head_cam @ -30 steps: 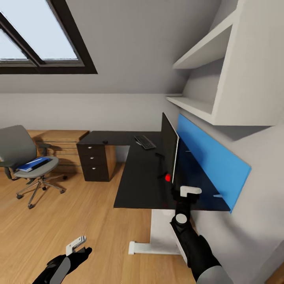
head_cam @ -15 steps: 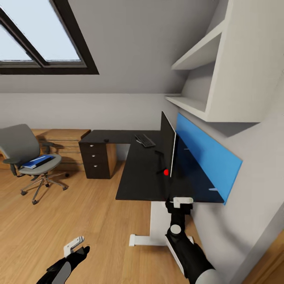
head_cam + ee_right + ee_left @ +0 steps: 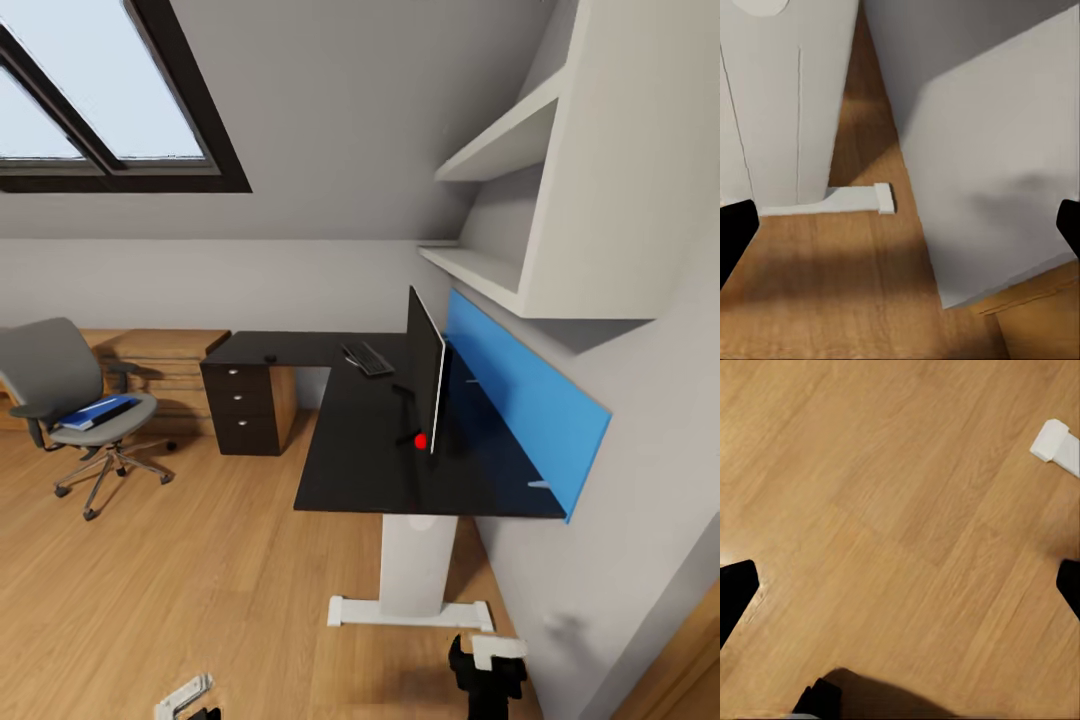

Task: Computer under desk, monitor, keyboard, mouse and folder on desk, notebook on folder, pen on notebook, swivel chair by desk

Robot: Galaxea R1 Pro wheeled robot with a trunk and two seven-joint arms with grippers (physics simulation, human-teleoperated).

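Folder (image 3: 92, 411) lies on the swivel chair (image 3: 60, 385), well apart from both hands: left hand (image 3: 186, 697) and right hand (image 3: 492, 660) hang low over the floor (image 3: 180, 560), fingers spread, empty (right beside the desk (image 3: 370, 450) pedestal).

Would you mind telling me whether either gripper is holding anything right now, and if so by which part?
Nothing is held. In both wrist views the fingertips stand wide apart at the picture's edges with nothing gripped between them; the folder lies on the chair.
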